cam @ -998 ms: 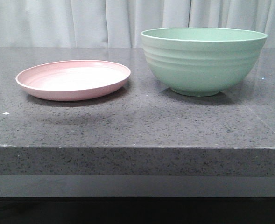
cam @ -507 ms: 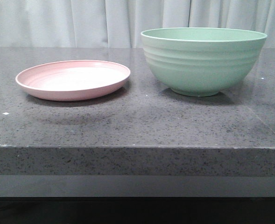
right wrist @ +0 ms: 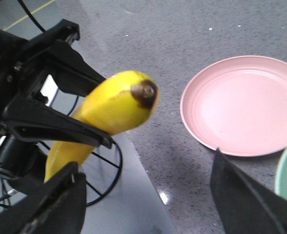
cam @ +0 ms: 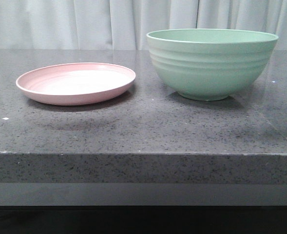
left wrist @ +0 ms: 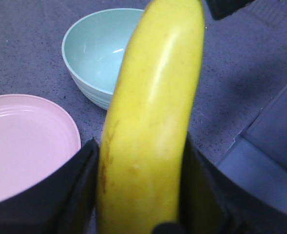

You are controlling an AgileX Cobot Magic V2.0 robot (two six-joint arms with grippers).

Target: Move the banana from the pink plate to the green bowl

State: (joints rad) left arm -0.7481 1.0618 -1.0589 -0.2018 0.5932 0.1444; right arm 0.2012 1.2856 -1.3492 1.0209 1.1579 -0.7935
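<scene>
Banana [left wrist: 153, 122] clamped in left gripper [left wrist: 138, 195] — right gripper [right wrist: 148, 195] open, empty; carry over green bowl [left wrist: 102, 48] before release.

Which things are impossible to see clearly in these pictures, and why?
- Inside of the green bowl: front view, hidden by its own wall.
- Banana: absent from the front view; its lower end is cut off in the left wrist view.
- Right claw: right wrist view, fingertips blurred.
- Left claw: blurred, partly covered by the banana.
</scene>
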